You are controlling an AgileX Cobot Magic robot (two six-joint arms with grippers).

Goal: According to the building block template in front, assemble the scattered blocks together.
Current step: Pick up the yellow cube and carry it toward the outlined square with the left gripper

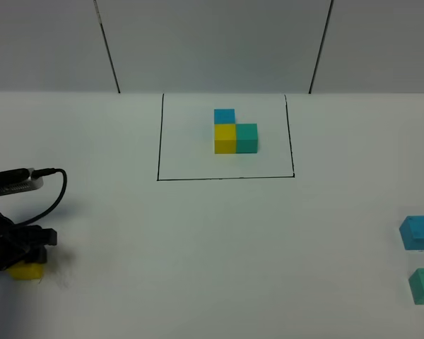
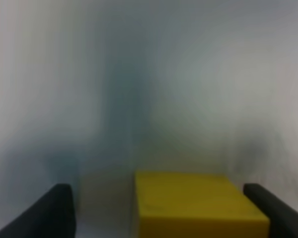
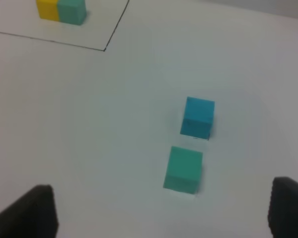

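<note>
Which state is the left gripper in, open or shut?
Open: the left gripper has its fingers either side of the yellow block, a gap showing at one finger.

a plain white table (image 1: 198, 268) fills most of the high view, matte and evenly lit, with only soft shadows on it. behind its far edge stands a pale grey wall (image 1: 212, 42) of flat panels, split by two thin dark seams (image 1: 107, 46) that slant slightly
</note>
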